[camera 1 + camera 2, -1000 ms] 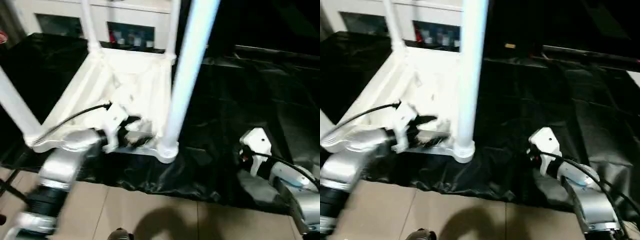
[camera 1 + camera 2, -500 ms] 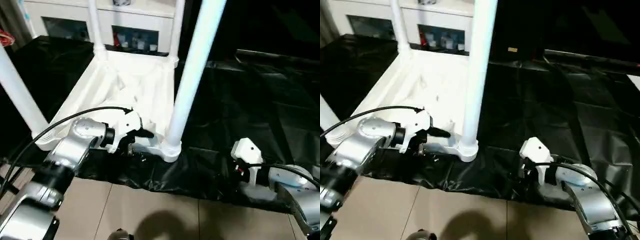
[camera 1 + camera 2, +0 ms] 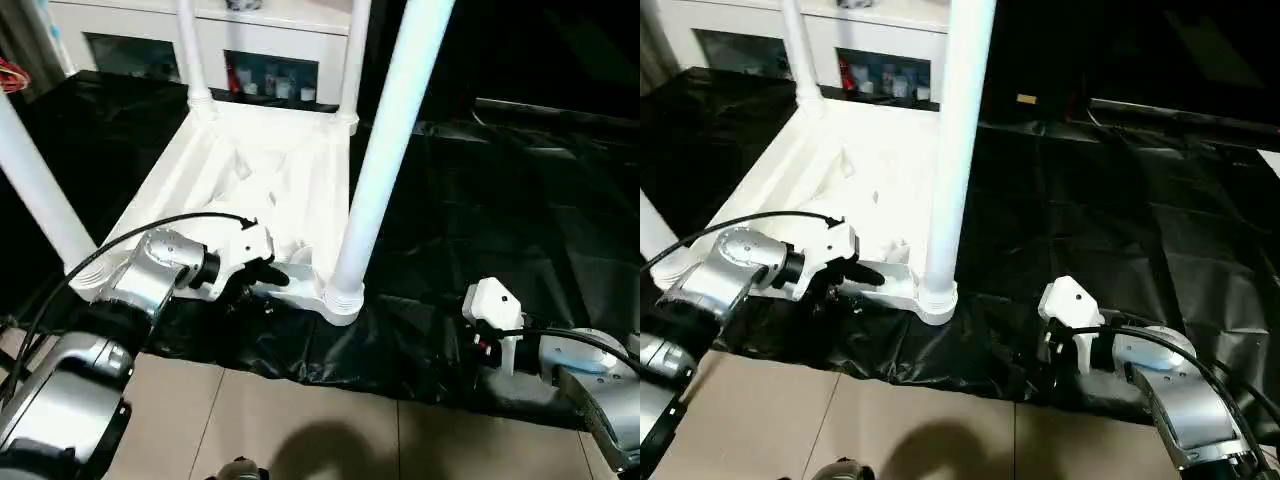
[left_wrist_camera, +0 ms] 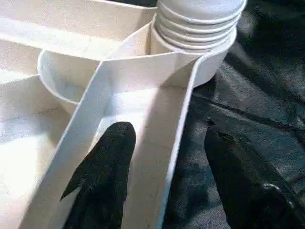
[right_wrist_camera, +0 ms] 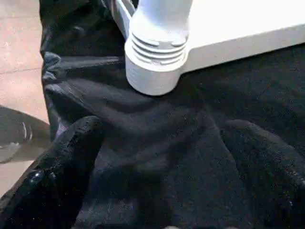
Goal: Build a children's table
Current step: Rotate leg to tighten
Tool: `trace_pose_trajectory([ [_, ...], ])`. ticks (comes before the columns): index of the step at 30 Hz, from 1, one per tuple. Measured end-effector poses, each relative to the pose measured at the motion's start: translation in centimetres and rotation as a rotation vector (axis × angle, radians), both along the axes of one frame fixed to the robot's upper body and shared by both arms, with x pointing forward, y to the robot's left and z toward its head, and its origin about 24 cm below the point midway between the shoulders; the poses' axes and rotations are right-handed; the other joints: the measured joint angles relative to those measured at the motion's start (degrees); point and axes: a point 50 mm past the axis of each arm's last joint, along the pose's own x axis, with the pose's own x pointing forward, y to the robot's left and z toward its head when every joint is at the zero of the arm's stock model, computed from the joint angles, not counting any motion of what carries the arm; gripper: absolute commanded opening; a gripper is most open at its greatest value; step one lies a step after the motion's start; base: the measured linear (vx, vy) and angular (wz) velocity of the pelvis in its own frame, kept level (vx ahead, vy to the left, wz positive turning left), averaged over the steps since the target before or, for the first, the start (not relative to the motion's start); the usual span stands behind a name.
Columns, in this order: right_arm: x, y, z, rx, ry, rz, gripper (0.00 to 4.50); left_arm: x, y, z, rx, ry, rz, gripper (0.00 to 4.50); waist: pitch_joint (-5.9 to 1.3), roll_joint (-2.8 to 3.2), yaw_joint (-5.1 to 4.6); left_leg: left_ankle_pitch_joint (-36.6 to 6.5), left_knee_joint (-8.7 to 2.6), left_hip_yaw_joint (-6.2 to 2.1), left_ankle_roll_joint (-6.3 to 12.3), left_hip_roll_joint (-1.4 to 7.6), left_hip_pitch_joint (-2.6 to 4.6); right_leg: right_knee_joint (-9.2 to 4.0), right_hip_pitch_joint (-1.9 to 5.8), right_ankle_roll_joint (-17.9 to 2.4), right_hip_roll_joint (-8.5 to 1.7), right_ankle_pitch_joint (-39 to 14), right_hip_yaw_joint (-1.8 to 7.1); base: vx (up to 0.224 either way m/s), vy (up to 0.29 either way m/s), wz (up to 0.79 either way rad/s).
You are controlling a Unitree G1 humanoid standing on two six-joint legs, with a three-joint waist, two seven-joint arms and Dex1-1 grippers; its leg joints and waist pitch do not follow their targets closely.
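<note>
The children's table [image 3: 262, 170] was seen lying upside down on the black sheet [image 3: 480, 220], legs standing up. The left gripper [image 4: 164, 157] was placed at the table's near rim, beside the near-right leg [image 3: 385, 140]; its fingers [image 4: 102, 167] were spread astride the rim. The right gripper [image 5: 162, 157] was held wide open, empty, over the sheet, right of that leg's socket.
</note>
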Motion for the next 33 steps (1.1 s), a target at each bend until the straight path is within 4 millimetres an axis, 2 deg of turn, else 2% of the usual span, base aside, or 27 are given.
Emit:
trace_pose_trajectory([
  [6, 0.0, 0.1, 0.0, 0.009, 0.005, 0.004, 4.50, 0.3, 0.0, -0.1, 0.005, 0.012, 0.005, 1.94, 0.00, 0.00, 0.82, 0.00, 0.00, 0.01, 0.00, 0.01, 0.00, 0.00, -0.01, 0.00, 0.00, 0.00, 0.00, 0.000, 0.000, 0.00],
  [8, 0.0, 0.1, 0.0, 0.011, 0.005, 0.004, 4.50, 0.4, 0.1, 0.1, 0.002, 0.008, 0.004, 1.90, 0.00, 0.00, 0.86, 0.00, 0.00, 0.01, 0.00, 0.00, -0.01, 0.00, -0.01, 0.00, 0.00, 0.00, 0.00, 0.000, 0.000, 0.00],
  [9, 0.0, 0.1, 0.0, 0.012, 0.006, 0.005, 4.50, 0.4, 0.2, 0.0, 0.002, 0.009, 0.007, 1.63, 0.00, 0.00, 0.88, 0.00, 0.01, 0.02, 0.00, 0.00, 0.00, 0.00, 0.00, 0.00, 0.00, 0.00, 0.00, 0.000, 0.000, 0.00],
  [22, -0.1, 0.2, -0.1, 0.013, 0.015, 0.004, 4.50, 0.3, 0.3, -0.3, 0.020, 0.035, -0.024, 0.59, 0.00, -0.01, 0.94, 0.00, 0.01, 0.02, 0.00, 0.01, 0.00, 0.00, 0.00, 0.00, 0.00, 0.00, 0.00, 0.000, 0.000, 0.00],
  [23, -0.1, 0.2, -0.1, 0.013, 0.015, 0.004, 4.50, 0.3, 0.2, -0.3, 0.019, 0.037, -0.029, 0.59, 0.00, 0.00, 0.93, 0.00, 0.02, 0.02, 0.00, 0.00, 0.00, 0.00, 0.00, 0.00, -0.02, 0.00, 0.01, 0.000, 0.000, 0.00],
  [24, -0.1, 0.2, -0.1, 0.013, 0.015, 0.004, 4.50, 0.3, 0.1, -0.4, 0.017, 0.037, -0.032, 0.35, 0.00, -0.01, 0.82, 0.00, 0.02, 0.05, 0.01, 0.01, 0.00, 0.00, 0.00, 0.00, -0.02, 0.00, 0.02, 0.000, 0.000, 0.00],
  [30, 0.2, 0.7, 0.0, 0.036, 0.007, 0.006, 4.50, 0.2, -0.7, -0.4, 0.014, 0.056, -0.065, 0.05, 0.01, -0.01, 0.56, 0.00, -0.03, 0.06, 0.01, 0.04, 0.03, 0.00, -0.03, 0.00, -0.01, 0.00, 0.00, 0.000, 0.000, 0.00],
  [33, 1.0, 1.4, 0.3, 0.066, -0.016, -0.005, 4.50, -0.2, -2.3, -0.7, -0.014, 0.074, -0.087, 0.02, 0.00, -0.01, 0.75, -0.02, 0.00, 0.09, 0.03, 0.02, 0.03, 0.02, -0.04, -0.01, -0.06, 0.00, 0.00, 0.000, 0.000, 0.00],
])
